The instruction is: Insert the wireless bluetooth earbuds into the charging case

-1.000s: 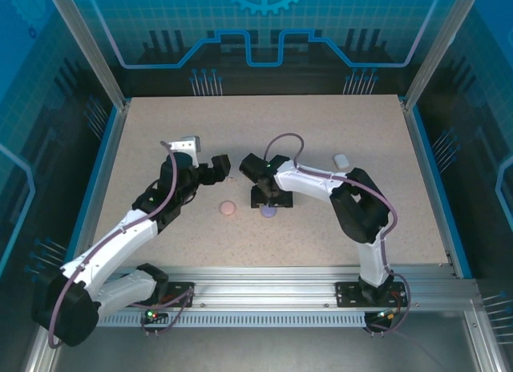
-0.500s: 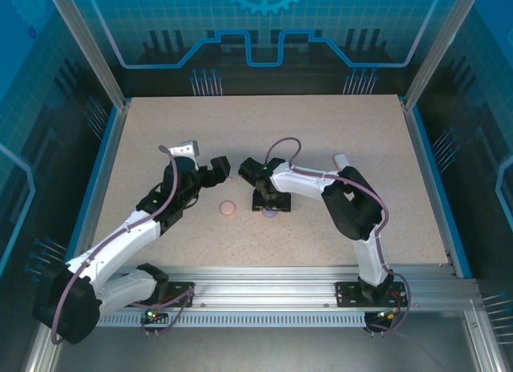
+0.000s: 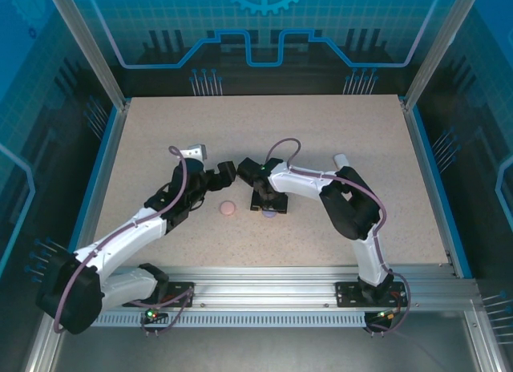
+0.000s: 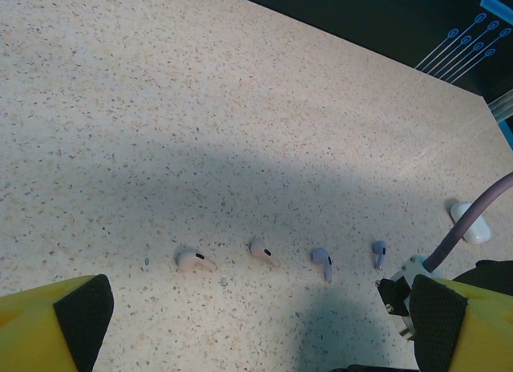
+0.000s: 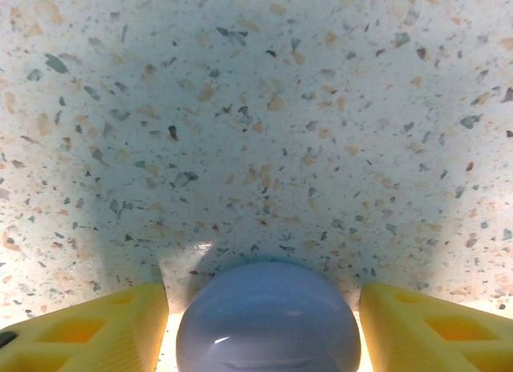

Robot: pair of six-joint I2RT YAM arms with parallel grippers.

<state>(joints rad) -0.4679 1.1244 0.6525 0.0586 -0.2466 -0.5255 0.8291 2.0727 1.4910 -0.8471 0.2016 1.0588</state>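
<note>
Both right jaws have drawn nearer the purple case.

Four earbuds were counted: two pale pink earbuds and two purple earbuds. Three charging cases were counted: one pink case, one purple case, one white case.

Tabletop: pale beige speckled composite, matte, lit from above, with soft shadows. Side edging: blue strips. Frame posts: bare aluminium extrusion. Back panel: blue, printed with circuit lines and a gear. Near rail: slotted aluminium
</note>
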